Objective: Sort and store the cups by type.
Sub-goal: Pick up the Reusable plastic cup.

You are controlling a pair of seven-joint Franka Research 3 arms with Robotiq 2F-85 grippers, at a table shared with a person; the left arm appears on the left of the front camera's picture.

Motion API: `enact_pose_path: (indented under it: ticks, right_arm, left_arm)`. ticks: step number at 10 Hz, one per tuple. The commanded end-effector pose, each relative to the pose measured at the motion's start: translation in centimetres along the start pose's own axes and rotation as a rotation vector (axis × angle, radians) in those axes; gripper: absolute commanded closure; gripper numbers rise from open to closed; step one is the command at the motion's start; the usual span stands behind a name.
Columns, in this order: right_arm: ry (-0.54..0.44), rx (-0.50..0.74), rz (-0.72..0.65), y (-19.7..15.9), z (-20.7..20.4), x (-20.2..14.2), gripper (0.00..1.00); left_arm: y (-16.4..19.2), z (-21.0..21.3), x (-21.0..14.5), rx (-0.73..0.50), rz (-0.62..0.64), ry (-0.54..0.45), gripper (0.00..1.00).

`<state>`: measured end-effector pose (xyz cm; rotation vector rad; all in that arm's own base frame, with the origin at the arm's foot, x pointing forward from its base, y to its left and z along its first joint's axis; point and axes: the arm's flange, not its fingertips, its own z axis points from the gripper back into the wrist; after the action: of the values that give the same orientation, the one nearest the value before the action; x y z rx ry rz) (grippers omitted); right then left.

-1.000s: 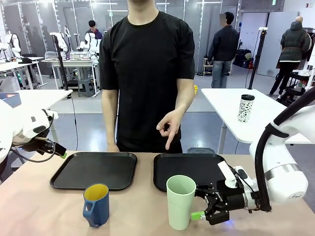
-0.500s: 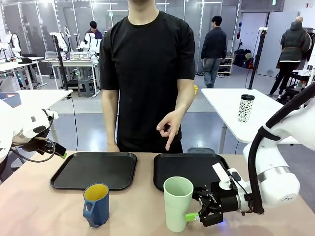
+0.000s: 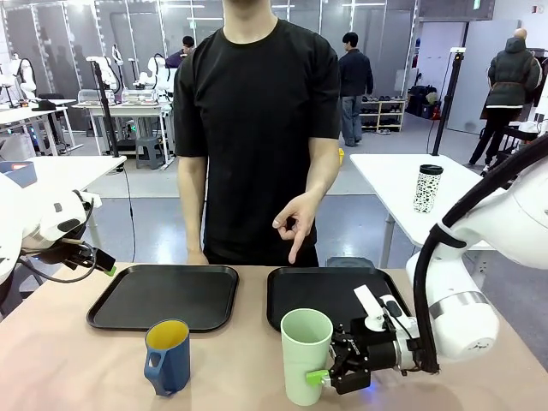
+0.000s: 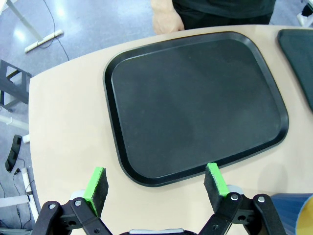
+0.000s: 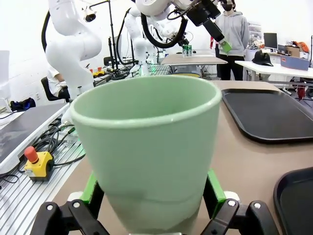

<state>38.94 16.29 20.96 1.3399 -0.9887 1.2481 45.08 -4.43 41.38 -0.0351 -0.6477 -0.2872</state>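
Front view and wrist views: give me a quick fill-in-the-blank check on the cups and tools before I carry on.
1. The tumbler between the right tool's pads is pale ___.
2. The mug is blue outside and ___ inside.
3. The left tool, above the near edge of the left tray, holds nothing and is ___.
Missing words: green; yellow; open.

Even overhead light is filling the room; the black rectangular plastic tray [image 4: 195,98] is catching faint sheen; wrist-view edges are bowing.
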Motion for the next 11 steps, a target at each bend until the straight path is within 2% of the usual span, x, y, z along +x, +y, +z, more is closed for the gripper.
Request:
enact_pose_path:
  ticks: [1,7,8,9,10,11]
  right_arm:
    - [-0.008,-0.016,0.048,-0.1,-1.1,-1.6,0.0]
    - [-0.009,0.031,0.045,0.3,-2.5,-2.1,0.0]
    - [-0.003,0.041,0.032,0.3,-2.6,-2.2,0.18]
    - [0.003,0.035,0.023,0.3,-2.7,-2.4,0.19]
    - [-0.001,0.034,0.02,0.2,-2.6,-2.6,0.37]
    - [-0.001,0.034,0.02,0.2,-2.6,-2.7,0.24]
  left_arm:
    - [0.0,0.0,0.1,0.001,0.001,-0.002,0.0]
    - [0.0,0.0,0.1,0.001,0.001,-0.002,0.0]
    - [0.0,0.0,0.1,0.001,0.001,-0.002,0.0]
    - [0.0,0.0,0.1,0.001,0.001,-0.002,0.0]
    - [0.0,0.0,0.1,0.001,0.001,-0.002,0.0]
    - [0.0,0.0,0.1,0.001,0.001,-0.002,0.0]
